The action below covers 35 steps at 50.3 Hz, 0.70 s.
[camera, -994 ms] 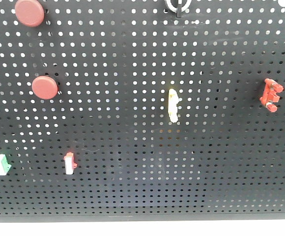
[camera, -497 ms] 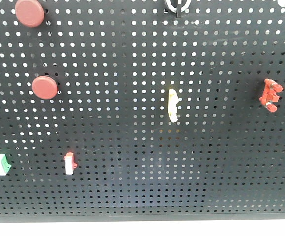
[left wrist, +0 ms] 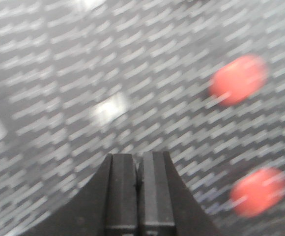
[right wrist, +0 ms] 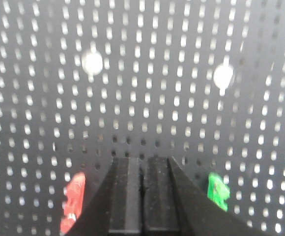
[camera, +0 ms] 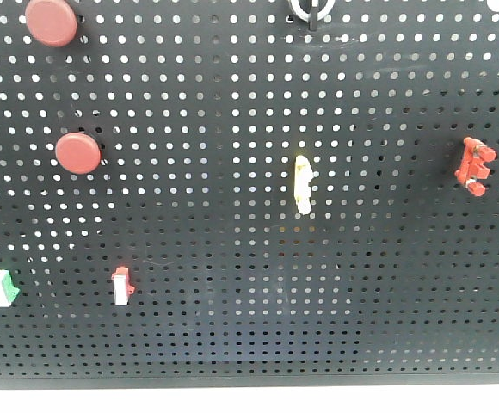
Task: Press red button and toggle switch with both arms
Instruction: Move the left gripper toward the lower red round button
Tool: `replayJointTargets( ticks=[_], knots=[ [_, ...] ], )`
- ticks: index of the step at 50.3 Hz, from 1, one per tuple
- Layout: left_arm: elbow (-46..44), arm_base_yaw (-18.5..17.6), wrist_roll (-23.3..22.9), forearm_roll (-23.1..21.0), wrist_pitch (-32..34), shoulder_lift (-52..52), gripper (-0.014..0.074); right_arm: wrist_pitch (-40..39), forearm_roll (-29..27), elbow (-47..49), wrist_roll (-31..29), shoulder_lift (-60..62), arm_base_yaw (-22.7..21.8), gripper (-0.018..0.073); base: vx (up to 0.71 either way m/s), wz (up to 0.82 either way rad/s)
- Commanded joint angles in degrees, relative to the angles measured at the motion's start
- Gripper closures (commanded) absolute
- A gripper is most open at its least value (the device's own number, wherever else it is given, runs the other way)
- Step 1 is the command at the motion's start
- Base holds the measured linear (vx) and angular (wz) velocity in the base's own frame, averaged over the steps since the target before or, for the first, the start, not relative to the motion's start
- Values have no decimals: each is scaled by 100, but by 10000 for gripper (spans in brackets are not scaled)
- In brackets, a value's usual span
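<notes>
Exterior front-facing view shows a black pegboard (camera: 232,344) carrying two round red buttons, upper (camera: 52,21) and lower (camera: 79,154), one pale-yellow lever (camera: 302,183), one red-and-white switch (camera: 122,286), one green-and-white switch (camera: 4,287), and one toggle switch (camera: 475,166) at the far right edge. Its long axis runs roughly up and down the board, with its notched steps facing right. No arm appears here. Only the wrist views show the pincers: the left pincer (left wrist: 139,160) and the right pincer (right wrist: 142,162) each have their jaws pressed together, holding nothing. The left wrist view is blurred, with both buttons off to the right.
</notes>
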State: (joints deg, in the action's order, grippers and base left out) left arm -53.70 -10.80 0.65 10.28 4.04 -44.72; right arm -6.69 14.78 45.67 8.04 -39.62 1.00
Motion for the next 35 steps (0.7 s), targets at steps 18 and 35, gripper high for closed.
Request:
replayJointTargets(
  ticks=[18,35],
  knots=[
    [-1893,-1042,-2,-52,334,-1664,594,-478,-7,192,-13,-25,-2,563,0,0],
    [-2334,-1043,-8,-52,362,-2140,594,-478,-7,192,-13,-25,-2,563,0,0]
  ],
)
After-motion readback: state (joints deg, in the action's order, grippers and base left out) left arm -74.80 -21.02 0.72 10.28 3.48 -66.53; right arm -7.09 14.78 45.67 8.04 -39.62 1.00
